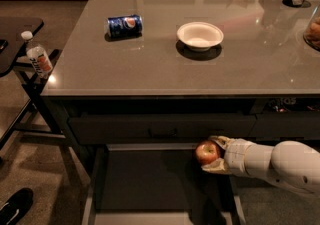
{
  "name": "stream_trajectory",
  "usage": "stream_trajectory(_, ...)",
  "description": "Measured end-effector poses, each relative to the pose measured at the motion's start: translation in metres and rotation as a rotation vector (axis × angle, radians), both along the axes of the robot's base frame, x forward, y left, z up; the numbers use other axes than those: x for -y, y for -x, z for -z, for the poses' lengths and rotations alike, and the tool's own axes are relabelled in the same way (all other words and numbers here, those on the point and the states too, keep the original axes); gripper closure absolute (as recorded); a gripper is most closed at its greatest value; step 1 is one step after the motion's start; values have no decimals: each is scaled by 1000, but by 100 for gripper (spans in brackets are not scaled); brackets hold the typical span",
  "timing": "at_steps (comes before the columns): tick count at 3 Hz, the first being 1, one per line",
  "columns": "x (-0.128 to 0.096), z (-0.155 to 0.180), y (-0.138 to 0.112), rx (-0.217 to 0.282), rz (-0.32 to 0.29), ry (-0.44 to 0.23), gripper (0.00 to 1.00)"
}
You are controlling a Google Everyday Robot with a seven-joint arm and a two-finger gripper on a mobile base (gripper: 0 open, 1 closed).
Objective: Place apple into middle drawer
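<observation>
The apple (207, 152) is round and red-orange with a yellowish patch. My gripper (214, 154) is shut on the apple and holds it from the right, above the right part of the middle drawer (150, 184). That drawer is pulled out below the counter; its dark flat bottom and lighter grey side rails show. My white arm (280, 165) comes in from the right edge. The drawer front with the black bar handle (162, 131) is just above the apple's level, to the left of it.
On the grey counter (150, 64) lie a blue soda can (124, 25) on its side and a white bowl (200, 35). A water bottle (37, 58) stands on a black stand at the left. A black shoe (15, 206) is on the floor.
</observation>
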State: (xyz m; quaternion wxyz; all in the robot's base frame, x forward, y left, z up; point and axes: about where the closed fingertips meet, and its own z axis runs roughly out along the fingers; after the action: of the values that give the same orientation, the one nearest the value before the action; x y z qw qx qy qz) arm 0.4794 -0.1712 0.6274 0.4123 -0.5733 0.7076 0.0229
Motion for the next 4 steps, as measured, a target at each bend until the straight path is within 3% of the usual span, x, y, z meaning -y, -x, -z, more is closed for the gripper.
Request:
stream_trajectory(1,-4,10,-1,-20,5,3,100)
stream_trajectory(2,-10,46,-2,-59,23,-1,100)
stream_trajectory(4,-21,116,-9,-72,63,-61,100)
